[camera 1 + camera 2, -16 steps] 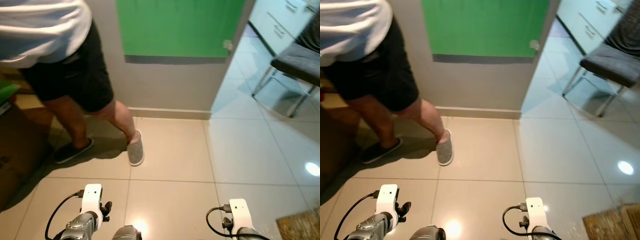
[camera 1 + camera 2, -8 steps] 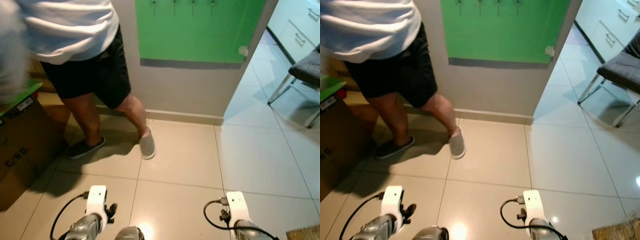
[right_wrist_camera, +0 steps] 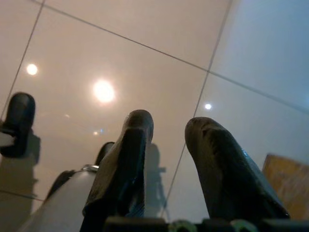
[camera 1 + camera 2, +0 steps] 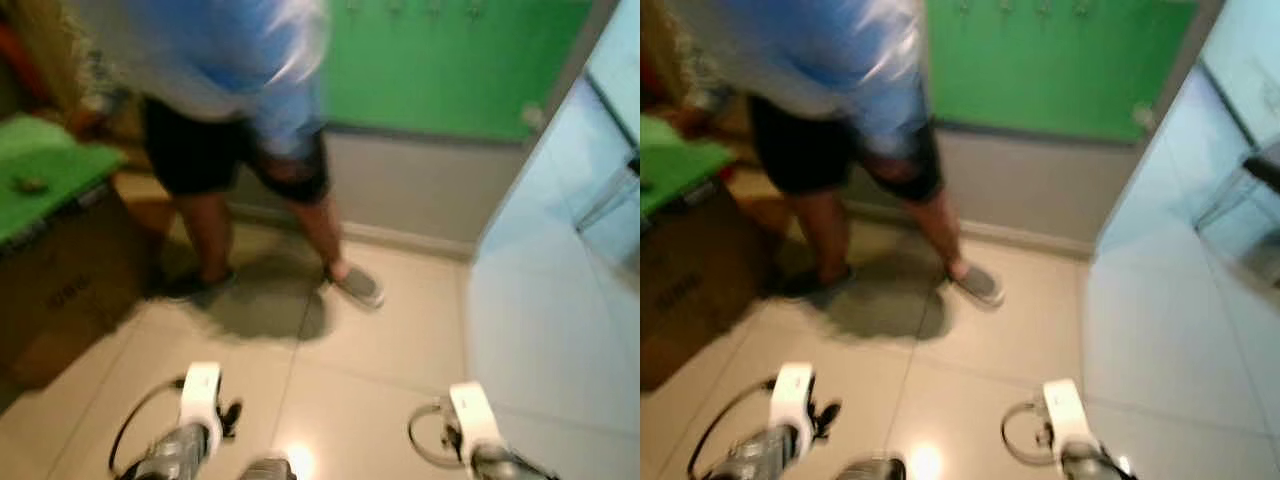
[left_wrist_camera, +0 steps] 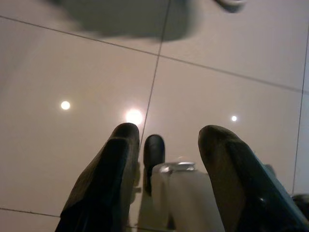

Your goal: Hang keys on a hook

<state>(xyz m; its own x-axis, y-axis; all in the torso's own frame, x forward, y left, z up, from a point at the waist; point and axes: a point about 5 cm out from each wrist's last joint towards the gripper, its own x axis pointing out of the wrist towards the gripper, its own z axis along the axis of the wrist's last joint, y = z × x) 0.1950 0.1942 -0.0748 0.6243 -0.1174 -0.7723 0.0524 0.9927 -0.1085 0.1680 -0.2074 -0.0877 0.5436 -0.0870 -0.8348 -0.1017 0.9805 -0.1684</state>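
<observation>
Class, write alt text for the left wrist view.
The left end effector, its two black fingers apart and holding nothing, points down at a glossy beige tiled floor with ceiling-light reflections. A dark shadow lies across the far tiles.

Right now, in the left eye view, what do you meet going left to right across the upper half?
Green-topped cardboard box → person → green wall panel → pale tiled floor of the next room.

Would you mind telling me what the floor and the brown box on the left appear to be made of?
The beige floor looks like glazed ceramic tile: grout lines and glossy light reflections. The brown box is probably cardboard, judging by its matte brown face, though blur leaves this uncertain.
</observation>
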